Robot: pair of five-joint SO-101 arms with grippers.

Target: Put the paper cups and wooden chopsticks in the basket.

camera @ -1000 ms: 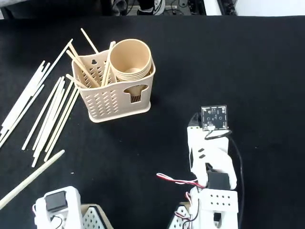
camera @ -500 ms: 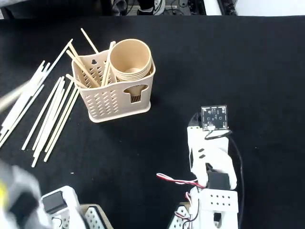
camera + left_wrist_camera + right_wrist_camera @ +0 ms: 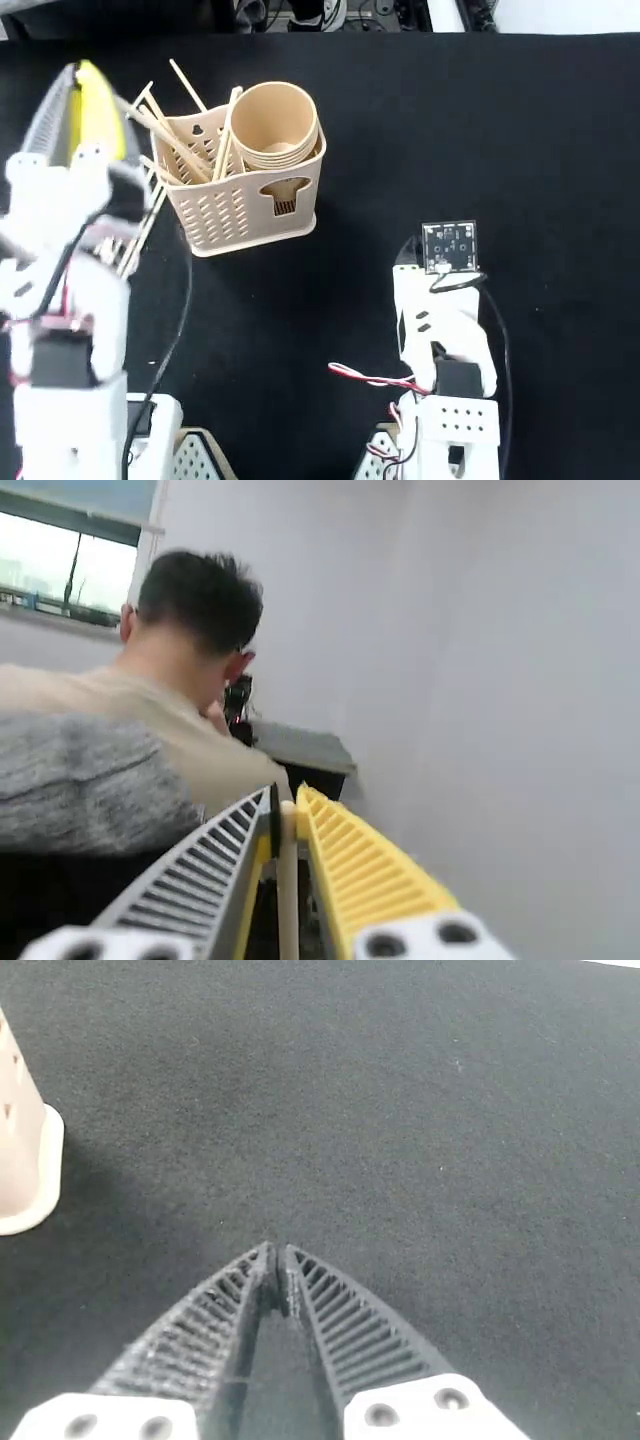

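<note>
The beige basket [image 3: 245, 195] stands at the back left with stacked paper cups [image 3: 275, 125] in one compartment and several wooden chopsticks [image 3: 175, 145] leaning in the other. My left gripper [image 3: 82, 95] is raised just left of the basket, with the arm covering most of the loose chopsticks [image 3: 148, 218] on the table. In the left wrist view that gripper [image 3: 285, 805] is shut on one chopstick [image 3: 288, 880] and tilted up toward the room. My right gripper [image 3: 275, 1255] is shut with nothing in it, low over the black table, and its arm [image 3: 440, 330] is at the front right.
The black tabletop [image 3: 500, 140] stretches right of the basket. The basket's corner [image 3: 20, 1160] shows off to the side in the right wrist view. A seated person is in the room behind, away from the table.
My left arm has swung up from the front-left corner to beside the basket, carrying the chopstick. The right arm has not moved.
</note>
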